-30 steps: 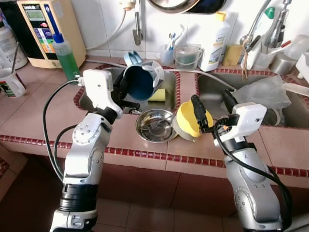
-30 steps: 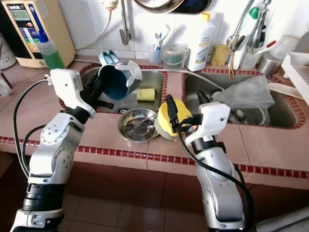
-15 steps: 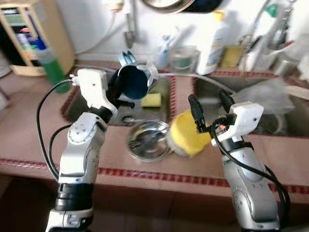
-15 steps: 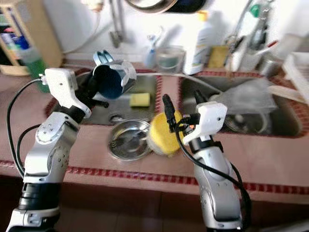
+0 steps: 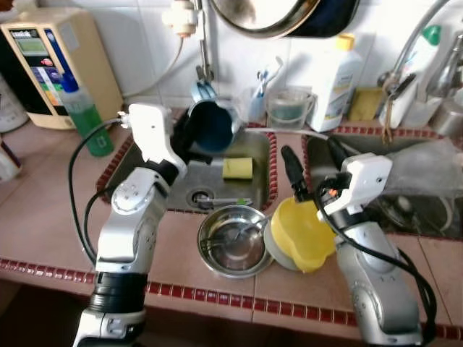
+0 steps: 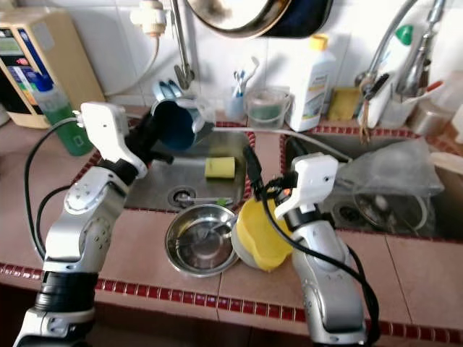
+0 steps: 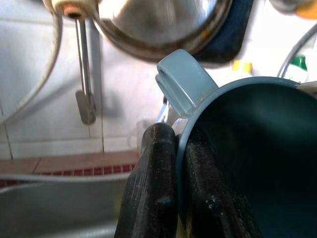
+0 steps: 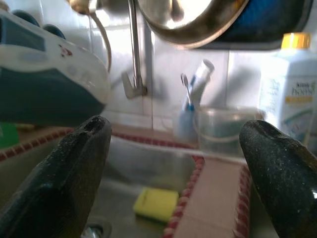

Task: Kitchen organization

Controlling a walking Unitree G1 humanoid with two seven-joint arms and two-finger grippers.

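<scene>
The left hand [image 5: 189,137] pinches the dark blue plastic mug [image 5: 211,126] by its rim above the sink; it could slip. The right hand [image 5: 312,163], spread, hovers over the yellow plastic bowl [image 5: 304,234] on the tiled surface [image 5: 43,210].

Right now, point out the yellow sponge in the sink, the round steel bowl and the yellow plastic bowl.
Yellow sponge [image 5: 237,168], left eye view, top face.
Round steel bowl [image 5: 233,248], left eye view, inner bottom.
Yellow plastic bowl [image 5: 304,235], left eye view, inside surface.

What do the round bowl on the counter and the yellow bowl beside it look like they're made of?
The round bowl looks like stainless steel: shiny grey, mirroring light. The yellow bowl is probably plastic: opaque, even colour, dull sheen.
</scene>
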